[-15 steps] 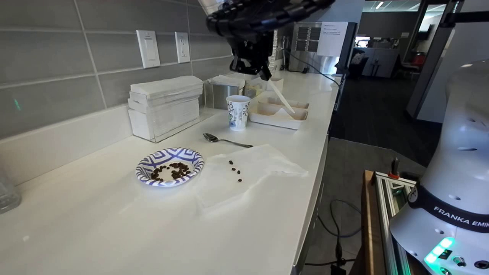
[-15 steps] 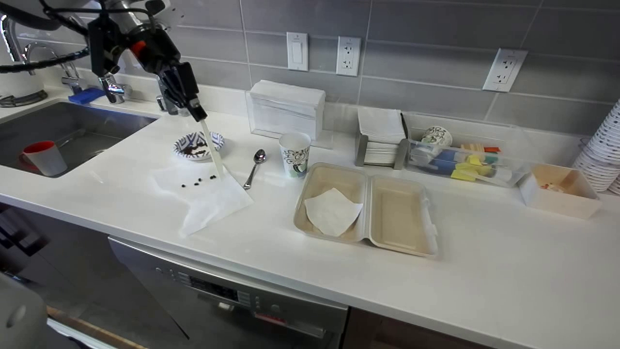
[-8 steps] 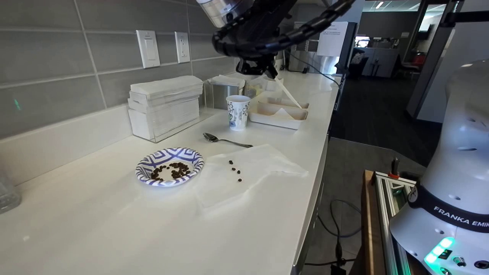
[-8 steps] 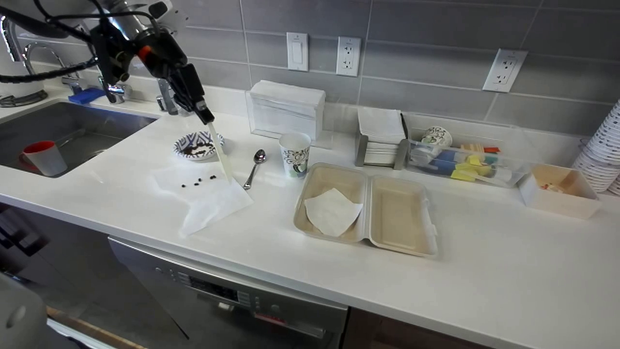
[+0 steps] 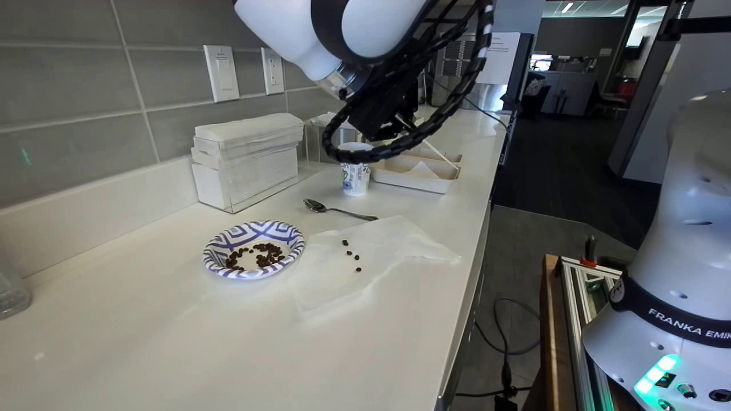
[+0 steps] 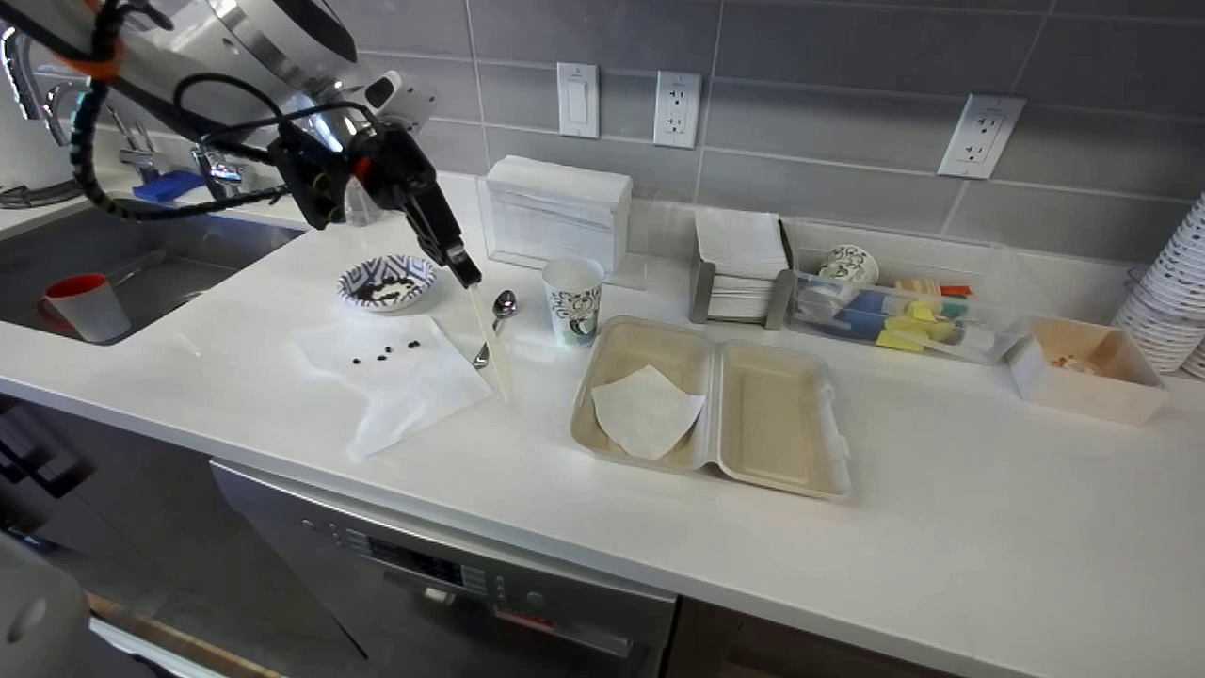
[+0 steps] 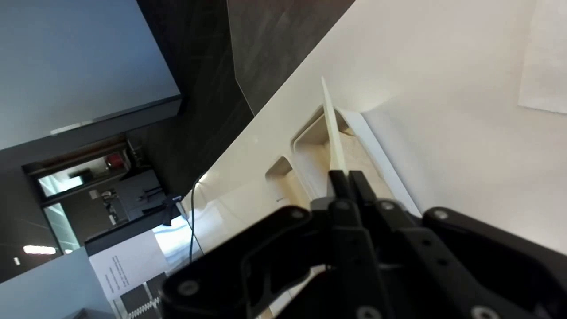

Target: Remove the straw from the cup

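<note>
My gripper (image 6: 466,273) is shut on a thin pale straw (image 6: 490,344) and holds it by its upper end, tilted downward. The straw also shows in an exterior view (image 5: 438,153) behind the arm's cable. In the wrist view the straw (image 7: 333,128) sticks out from between the closed fingertips (image 7: 347,175). The straw is apart from the cup. The white cup with printed pattern (image 6: 573,306) stands upright on the counter, to the right of the straw in that view. In an exterior view the cup (image 5: 356,180) is partly covered by the cable.
An open takeout box (image 6: 717,414) stands beside the cup. A spoon (image 5: 337,210), a patterned bowl of dark beans (image 5: 214,257) and a napkin (image 5: 394,242) with several beans lie nearby. A napkin box (image 5: 257,165) stands by the wall; a sink (image 6: 179,254) is at the far left.
My gripper has moved right and downward in an exterior view, carrying the straw past the napkin to beside the spoon. The cup has not moved; the cable now covers part of it.
</note>
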{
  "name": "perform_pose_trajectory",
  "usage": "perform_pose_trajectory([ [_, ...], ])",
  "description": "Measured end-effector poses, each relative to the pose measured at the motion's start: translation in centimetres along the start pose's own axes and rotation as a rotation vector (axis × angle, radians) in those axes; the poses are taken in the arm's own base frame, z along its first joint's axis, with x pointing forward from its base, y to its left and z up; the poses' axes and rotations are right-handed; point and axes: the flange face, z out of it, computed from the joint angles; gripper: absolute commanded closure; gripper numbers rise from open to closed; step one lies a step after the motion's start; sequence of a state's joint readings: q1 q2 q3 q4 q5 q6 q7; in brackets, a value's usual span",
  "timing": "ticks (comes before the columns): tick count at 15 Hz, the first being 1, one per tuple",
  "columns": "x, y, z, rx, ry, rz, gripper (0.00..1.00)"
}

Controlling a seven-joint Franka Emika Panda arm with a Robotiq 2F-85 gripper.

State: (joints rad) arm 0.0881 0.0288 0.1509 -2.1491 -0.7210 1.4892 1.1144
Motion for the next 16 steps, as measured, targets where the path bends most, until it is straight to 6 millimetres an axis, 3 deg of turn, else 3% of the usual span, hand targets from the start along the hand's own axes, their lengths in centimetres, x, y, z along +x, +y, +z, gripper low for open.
perform_pose_trajectory([
  [5,1.3,-3.0,2.2,-0.001,0.001,0.073,0.99],
  [13,2.9,-6.6,2.2,0.183,0.049,0.142,0.98],
  [14,3.0,-6.9,2.1,0.200,0.052,0.145,0.71],
  [16,3.2,-7.3,2.1,0.229,0.058,0.150,0.64],
])
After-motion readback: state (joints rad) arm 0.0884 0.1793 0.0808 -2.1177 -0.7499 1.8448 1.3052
